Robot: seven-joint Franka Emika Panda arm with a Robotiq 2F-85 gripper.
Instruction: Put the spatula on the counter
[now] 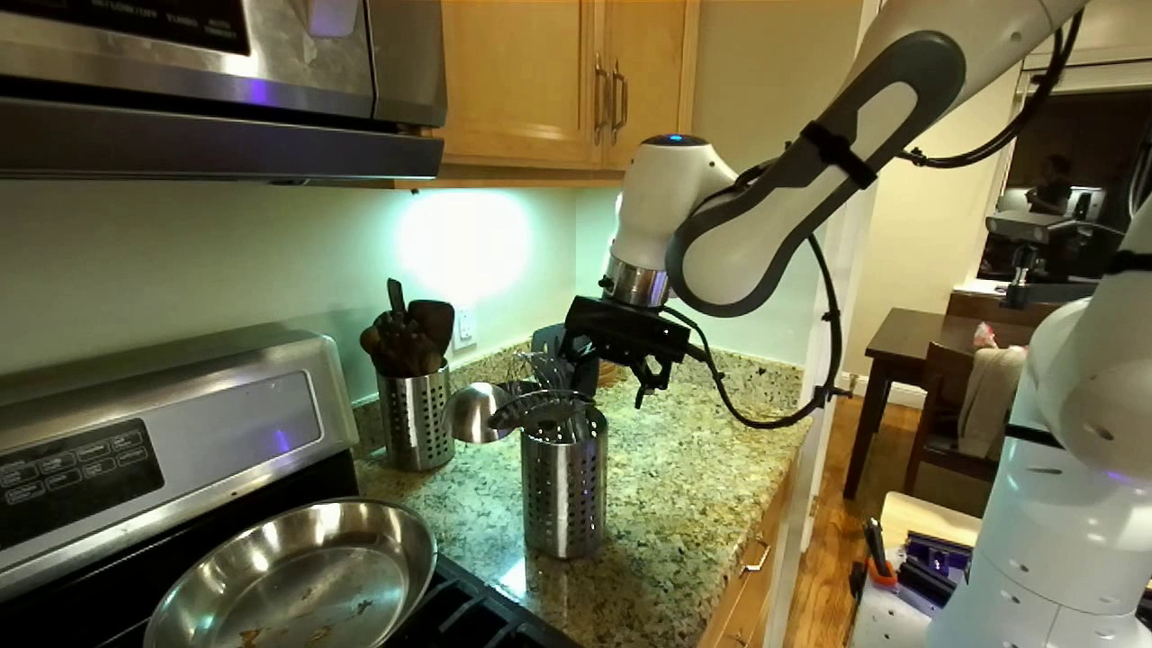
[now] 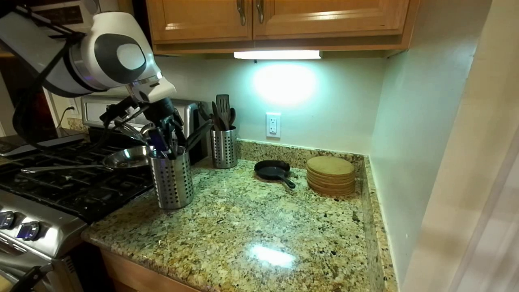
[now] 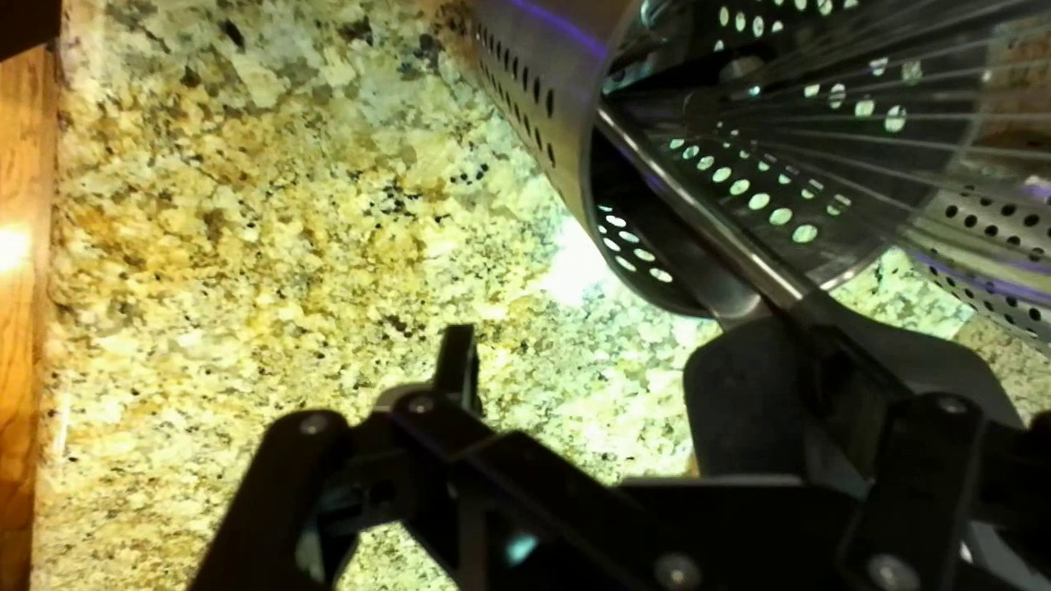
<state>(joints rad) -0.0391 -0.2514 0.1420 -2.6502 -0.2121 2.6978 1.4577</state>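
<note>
The spatula's black, broad rounded head (image 3: 743,402) sticks out of the perforated steel holder in the wrist view. A second dark flat head (image 3: 944,361) lies beside it. Dark flat heads (image 1: 551,340) also show behind the holder (image 1: 565,490) in an exterior view. My gripper (image 3: 657,361) is open. One finger is over bare counter, and the other overlaps the dark heads; I cannot tell whether it touches them. In an exterior view the gripper (image 2: 166,127) is among the utensil tops, its fingertips partly hidden. The granite counter (image 2: 243,227) lies under the holder.
A second utensil holder (image 2: 224,148) stands by the back wall. A small black skillet (image 2: 272,170) and a stack of round wooden boards (image 2: 330,178) are at the back. A steel ladle (image 1: 477,412) and a whisk (image 3: 887,107) share the near holder. A steel pan (image 1: 315,576) sits on the stove.
</note>
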